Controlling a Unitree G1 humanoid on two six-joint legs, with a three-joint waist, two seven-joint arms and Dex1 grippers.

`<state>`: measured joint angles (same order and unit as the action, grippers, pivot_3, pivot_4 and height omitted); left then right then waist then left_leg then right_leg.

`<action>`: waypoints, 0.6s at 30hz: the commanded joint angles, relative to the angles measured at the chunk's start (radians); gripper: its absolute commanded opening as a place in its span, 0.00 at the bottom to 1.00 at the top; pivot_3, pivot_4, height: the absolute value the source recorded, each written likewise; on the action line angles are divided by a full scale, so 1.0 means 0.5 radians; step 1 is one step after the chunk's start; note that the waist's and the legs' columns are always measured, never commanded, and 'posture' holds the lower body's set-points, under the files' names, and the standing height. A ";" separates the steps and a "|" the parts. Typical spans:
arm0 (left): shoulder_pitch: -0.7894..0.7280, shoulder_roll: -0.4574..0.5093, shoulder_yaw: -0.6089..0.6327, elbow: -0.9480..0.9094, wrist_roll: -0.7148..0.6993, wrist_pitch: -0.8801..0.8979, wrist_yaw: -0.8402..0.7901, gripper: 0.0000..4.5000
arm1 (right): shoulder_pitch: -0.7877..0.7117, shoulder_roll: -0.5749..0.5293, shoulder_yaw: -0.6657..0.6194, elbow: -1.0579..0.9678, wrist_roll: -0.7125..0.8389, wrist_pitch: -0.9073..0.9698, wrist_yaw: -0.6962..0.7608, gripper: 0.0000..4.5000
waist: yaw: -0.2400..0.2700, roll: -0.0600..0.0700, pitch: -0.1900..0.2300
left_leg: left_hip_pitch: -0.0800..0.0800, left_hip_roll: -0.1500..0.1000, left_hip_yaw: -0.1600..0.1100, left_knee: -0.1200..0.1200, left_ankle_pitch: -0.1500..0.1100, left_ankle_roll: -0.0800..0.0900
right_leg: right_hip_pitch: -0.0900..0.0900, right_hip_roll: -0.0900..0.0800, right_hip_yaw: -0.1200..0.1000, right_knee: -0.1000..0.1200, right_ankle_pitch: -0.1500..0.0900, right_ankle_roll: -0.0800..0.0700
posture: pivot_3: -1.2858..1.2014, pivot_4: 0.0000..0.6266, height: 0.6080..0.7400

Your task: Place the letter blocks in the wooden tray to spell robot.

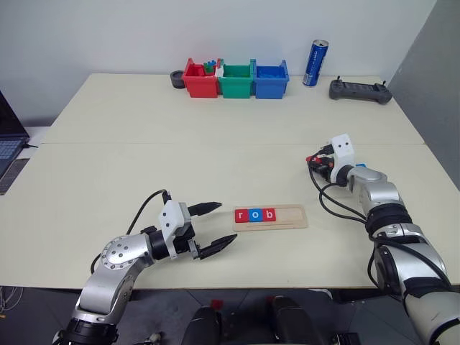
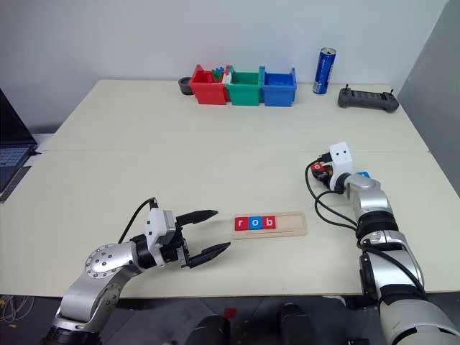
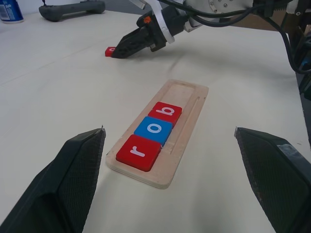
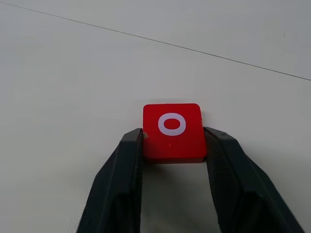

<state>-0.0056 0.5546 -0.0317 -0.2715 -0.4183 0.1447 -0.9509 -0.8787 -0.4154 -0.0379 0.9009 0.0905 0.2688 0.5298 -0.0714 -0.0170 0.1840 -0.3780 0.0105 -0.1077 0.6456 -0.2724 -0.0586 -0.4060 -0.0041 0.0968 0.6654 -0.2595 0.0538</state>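
Light-wood tray [image 1: 270,216] low centre on the worktop [image 1: 129,154], holding r, o, b [image 3: 152,129] at its left end; two slots bare. Red o tile [image 4: 172,131] at mid right, flat on the worktop, pinched by right jaws [image 4: 173,145]. Blue tile [image 2: 363,175] just beside, letter unreadable. Left jaws [image 1: 215,228] wide, empty. Roughly past halfway.

The long pale-wood grooved tray [image 1: 270,217] carries three flat square tiles with white letters: a red "r" tile [image 1: 241,215], a blue "o" tile [image 1: 254,215] and a red "b" tile [image 1: 268,215]. A fourth flat square tile, red with a white "o" [image 4: 172,131], sits between the black fingers [image 4: 121,189] of the right pincer [image 4: 173,145]. The tabletop [image 1: 144,151] is cream. At its far edge stand a red plastic bin [image 1: 199,79], a green plastic bin [image 1: 236,79], a blue plastic bin [image 1: 272,79] and a blue drink can [image 1: 315,63].
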 commanded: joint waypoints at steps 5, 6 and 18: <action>0.007 0.015 0.034 -0.084 -0.018 -0.026 -0.001 1.00 | -0.037 -0.011 -0.016 -0.006 -0.023 -0.030 -0.027 0.32 | -0.002 0.000 0.000 | 0.000 0.000 0.000 0.000 0.000 0.000 | 0.000 0.000 0.000 0.000 0.000 0.000 | 0.52 0.24 1.00; 0.008 0.015 0.034 -0.084 -0.018 -0.026 -0.001 1.00 | -0.026 -0.014 -0.016 -0.040 -0.024 -0.020 -0.038 0.32 | -0.002 0.000 0.000 | 0.000 0.000 0.000 0.000 0.000 0.000 | 0.000 0.000 0.000 0.000 0.000 0.000 | 0.52 0.24 1.00; 0.061 -0.004 0.010 -0.113 -0.026 -0.028 0.000 1.00 | 0.780 -0.214 -0.194 -1.913 0.135 0.992 -0.158 0.32 | 0.031 0.002 0.001 | -0.004 0.000 -0.003 -0.001 0.000 0.000 | -0.003 -0.001 -0.001 -0.001 0.000 0.000 | 0.52 0.24 1.00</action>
<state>0.0273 0.5520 -0.0348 -0.2857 -0.4186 0.1434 -0.9499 -0.5136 -0.5094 -0.1051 0.1035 0.1267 0.6764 0.4683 -0.0559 -0.0160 0.1843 -0.3802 0.0104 -0.1092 0.6452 -0.2725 -0.0585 -0.4074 -0.0045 0.0961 0.6651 -0.2596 0.0538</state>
